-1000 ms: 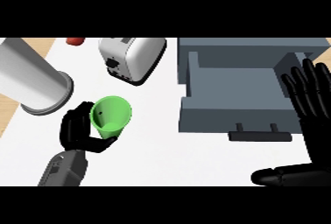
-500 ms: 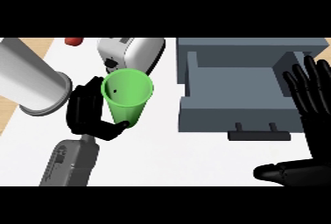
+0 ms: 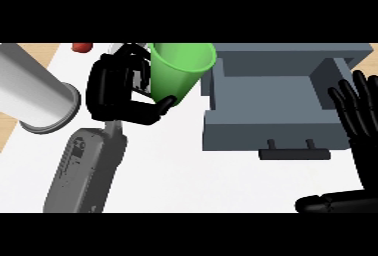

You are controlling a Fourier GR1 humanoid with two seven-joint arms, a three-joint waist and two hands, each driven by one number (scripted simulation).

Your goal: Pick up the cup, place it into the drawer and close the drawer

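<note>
My left hand [image 3: 118, 95] is curled round a green cup [image 3: 177, 70], thumb across its lower side, and holds it lifted above the counter just left of the open grey drawer [image 3: 280, 130]. The cup's open mouth faces up and toward the drawer's left wall. The drawer's inside shows bare and its dark handle [image 3: 293, 152] points toward me. My right hand [image 3: 362, 120] rests open at the right edge, fingers up, beside the drawer's right wall.
A large silver cylinder [image 3: 33, 100] lies at the left on the white counter [image 3: 184, 185]. A white toaster is mostly hidden behind my left hand and the cup. A small red object [image 3: 81, 47] sits at the back left.
My left hand has carried the green cup up and to the right, from mid-counter toward the drawer's left wall. The right hand has stayed still.
</note>
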